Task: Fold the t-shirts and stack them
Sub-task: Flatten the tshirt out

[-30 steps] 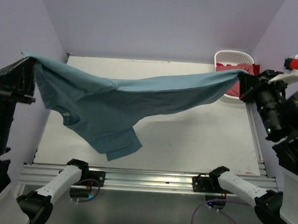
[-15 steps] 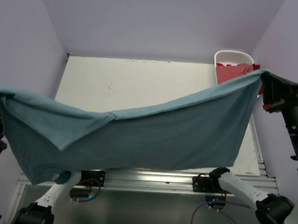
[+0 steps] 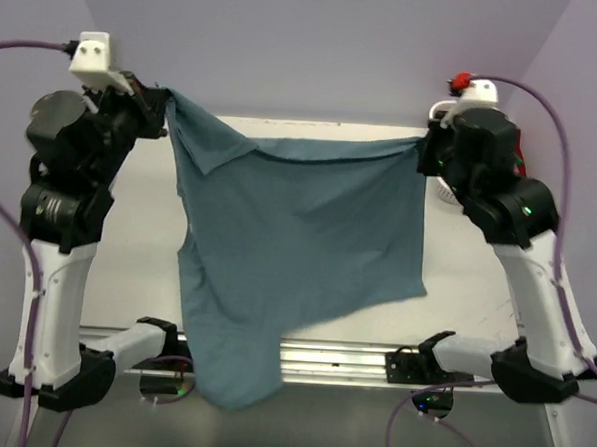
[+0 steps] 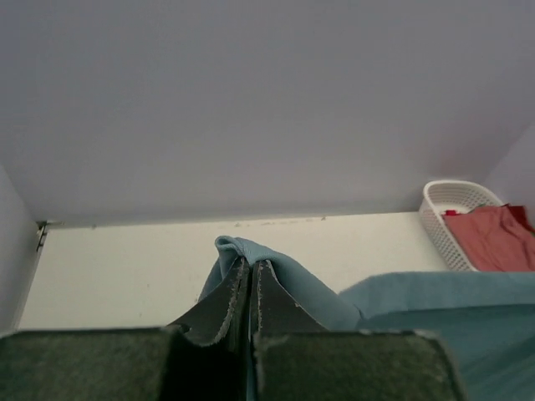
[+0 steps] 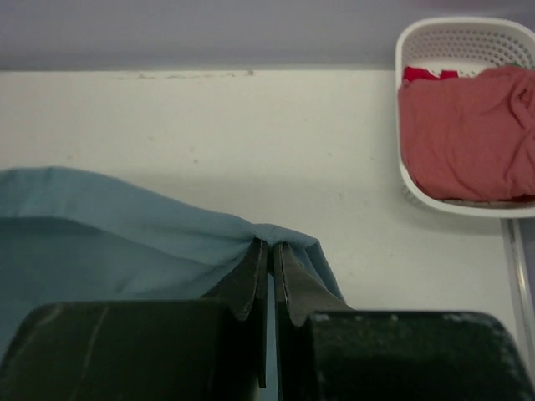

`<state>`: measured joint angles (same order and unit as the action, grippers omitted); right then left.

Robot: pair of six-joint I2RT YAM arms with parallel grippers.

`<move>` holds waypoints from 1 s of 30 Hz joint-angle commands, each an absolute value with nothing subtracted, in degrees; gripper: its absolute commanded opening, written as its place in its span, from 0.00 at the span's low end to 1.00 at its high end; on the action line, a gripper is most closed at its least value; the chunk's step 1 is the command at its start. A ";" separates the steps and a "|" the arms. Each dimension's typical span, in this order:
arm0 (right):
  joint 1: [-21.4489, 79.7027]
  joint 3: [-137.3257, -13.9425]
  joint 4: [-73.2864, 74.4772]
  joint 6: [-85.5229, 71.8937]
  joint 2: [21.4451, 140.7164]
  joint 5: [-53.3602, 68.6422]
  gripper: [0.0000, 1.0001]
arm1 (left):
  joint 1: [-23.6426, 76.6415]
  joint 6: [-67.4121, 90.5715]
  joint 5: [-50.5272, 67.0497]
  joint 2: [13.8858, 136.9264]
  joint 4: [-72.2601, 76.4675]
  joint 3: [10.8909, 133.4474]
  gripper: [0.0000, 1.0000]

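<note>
A teal-blue t-shirt [image 3: 288, 233] hangs spread in the air between my two arms, its lower end drooping past the near edge of the table. My left gripper [image 3: 165, 98] is shut on its upper left corner [image 4: 242, 249]. My right gripper [image 3: 424, 150] is shut on its upper right corner [image 5: 280, 234]. A salmon pink-red t-shirt [image 5: 468, 134] lies bunched in the white basket [image 5: 418, 38]; in the top view my right arm hides nearly all of it.
The white basket [image 4: 439, 221] stands at the back right of the white table [image 3: 476, 283]. Lavender walls close in the back and both sides. The metal rail [image 3: 342, 356] with both arm bases runs along the near edge.
Both arms have swung from high and wide at the sides to lower over the table's back, closer together. The teal shirt went from a sagging sideways stretch to hanging down lengthwise.
</note>
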<state>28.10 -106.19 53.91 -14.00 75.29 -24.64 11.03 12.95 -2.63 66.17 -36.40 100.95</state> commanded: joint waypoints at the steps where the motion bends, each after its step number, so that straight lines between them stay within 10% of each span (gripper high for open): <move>1: 28.04 -107.06 44.66 -13.10 57.88 -16.29 0.00 | 11.25 14.75 5.69 52.15 -28.66 108.11 0.00; 14: 27.95 -121.81 46.59 -15.20 43.24 21.44 0.00 | 9.58 29.53 36.99 37.61 -20.31 121.81 0.00; 22: 27.95 -119.45 49.21 -16.17 52.80 1.16 0.00 | 9.32 19.63 25.86 43.41 -25.22 117.97 0.00; 30: 27.95 -98.72 48.52 -17.58 65.20 -17.39 0.00 | 9.32 14.06 1.25 48.76 -21.01 87.13 0.00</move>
